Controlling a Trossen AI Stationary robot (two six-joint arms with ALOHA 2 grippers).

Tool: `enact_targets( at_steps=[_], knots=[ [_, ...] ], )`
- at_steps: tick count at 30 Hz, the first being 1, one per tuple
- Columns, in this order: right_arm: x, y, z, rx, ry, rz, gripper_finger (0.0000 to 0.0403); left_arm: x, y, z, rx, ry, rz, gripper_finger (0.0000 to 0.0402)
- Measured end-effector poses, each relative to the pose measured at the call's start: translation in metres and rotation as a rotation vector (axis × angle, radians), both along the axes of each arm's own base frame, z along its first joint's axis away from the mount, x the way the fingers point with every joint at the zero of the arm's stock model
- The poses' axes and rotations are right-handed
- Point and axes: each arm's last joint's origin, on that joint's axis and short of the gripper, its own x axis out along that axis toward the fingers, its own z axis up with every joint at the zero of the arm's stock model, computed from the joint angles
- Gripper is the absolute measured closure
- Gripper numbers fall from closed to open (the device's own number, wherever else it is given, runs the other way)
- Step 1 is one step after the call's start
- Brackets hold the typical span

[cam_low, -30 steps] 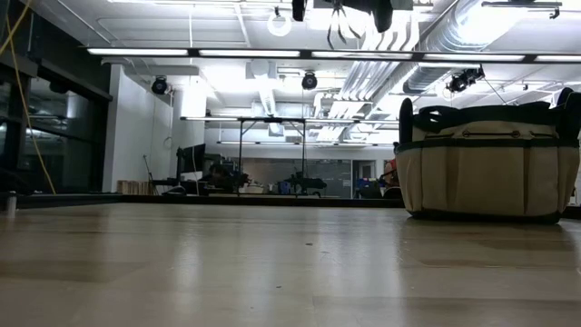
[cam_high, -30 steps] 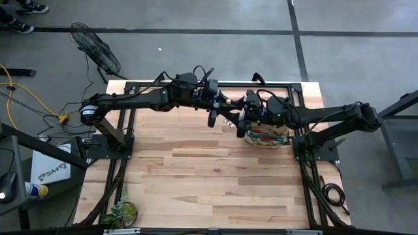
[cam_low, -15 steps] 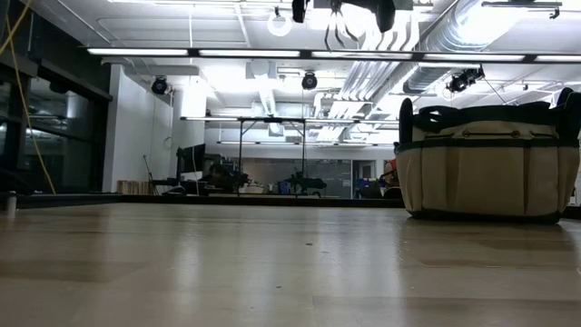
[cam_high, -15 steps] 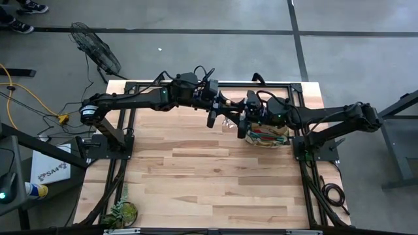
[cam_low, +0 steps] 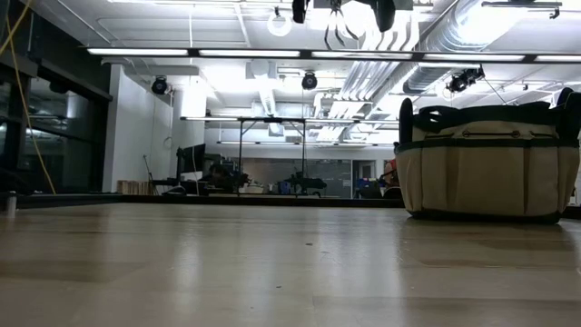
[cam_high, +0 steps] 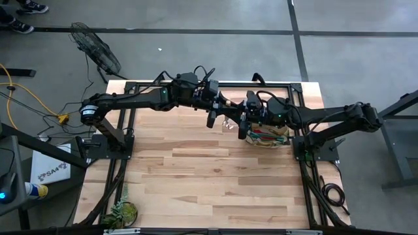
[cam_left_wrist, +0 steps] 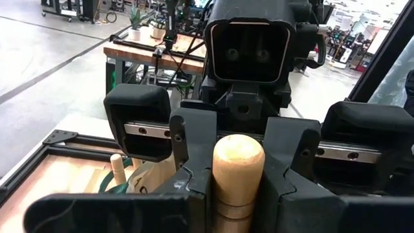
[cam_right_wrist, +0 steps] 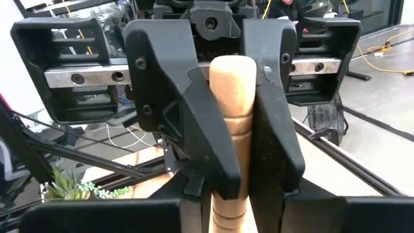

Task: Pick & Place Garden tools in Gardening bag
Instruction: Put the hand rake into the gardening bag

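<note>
A hand rake with a wooden handle hangs high above the table between my two grippers. Its metal tines point down. My left gripper and my right gripper face each other, both shut on the handle. The tan gardening bag stands on its base on the table, under my right arm. It also shows in the low view. Another wooden tool handle sticks up out of the bag. The remaining tools are out of view. My left gripper pinches the rake's wooden handle just below its rounded top end between its two fingers. The fingers come level from the table's left and lie across the upright handle. The rake hangs clear of the table. My right gripper pinches the same handle near its rounded top end between its two fingers. The fingers come level from the table's right, across the handle, opposite my left gripper. The handle stands upright with the tines below.
A leafy green plant clump sits at the table's near left corner. Black frame rails run along the table's left, far and right sides. The wide wooden table top lies bare in front of the bag.
</note>
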Motion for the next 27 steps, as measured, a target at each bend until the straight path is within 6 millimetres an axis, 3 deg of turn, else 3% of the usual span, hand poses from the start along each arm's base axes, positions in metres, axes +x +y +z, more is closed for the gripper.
enact_targets(
  at_steps=[8,17,27],
  knots=[
    [0.0,0.0,0.0,0.024,-0.004,0.007,0.0341,0.0,0.0,0.0,-0.025,0.004,-0.006,0.0346],
    [-0.004,0.001,-0.002,0.042,0.035,0.01,0.0341,-0.001,-0.001,-0.002,-0.028,0.031,-0.015,0.023],
    [-0.032,0.005,0.007,0.056,0.091,-0.028,0.0341,-0.006,-0.002,0.002,-0.026,0.03,-0.016,0.0216]
  ],
)
